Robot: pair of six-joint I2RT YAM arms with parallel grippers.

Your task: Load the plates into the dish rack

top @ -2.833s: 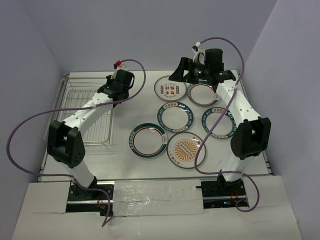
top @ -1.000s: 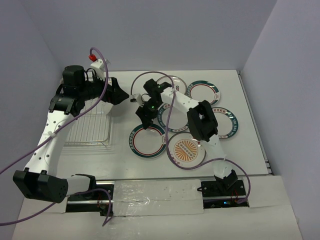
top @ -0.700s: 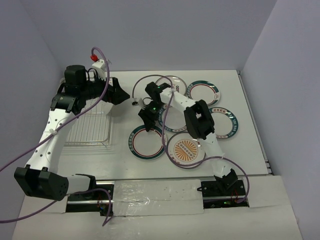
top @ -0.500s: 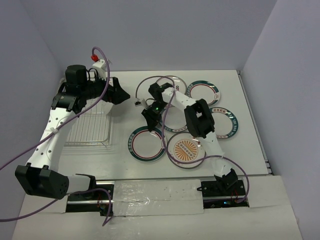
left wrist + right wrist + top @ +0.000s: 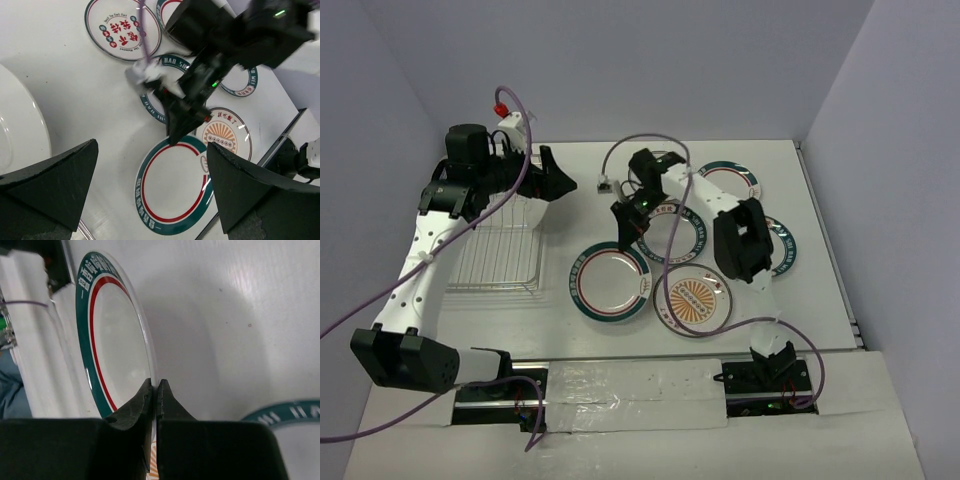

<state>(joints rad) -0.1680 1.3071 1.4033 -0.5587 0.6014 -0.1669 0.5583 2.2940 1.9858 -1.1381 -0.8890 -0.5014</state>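
A white table (image 5: 560, 330) is enclosed by pale lilac walls (image 5: 640, 70). The rectangular silver wire dish rack (image 5: 495, 245) stands at the left, round white plates (image 5: 730, 182) right of it. The near-left teal-and-red-ringed plate (image 5: 611, 285) is pinched at its far rim by the clenched right gripper (image 5: 154, 388); the left gripper (image 5: 558, 186) is spread wide, empty, above the rack's far right corner. A slow lift is advised, lest the thin rim slip.
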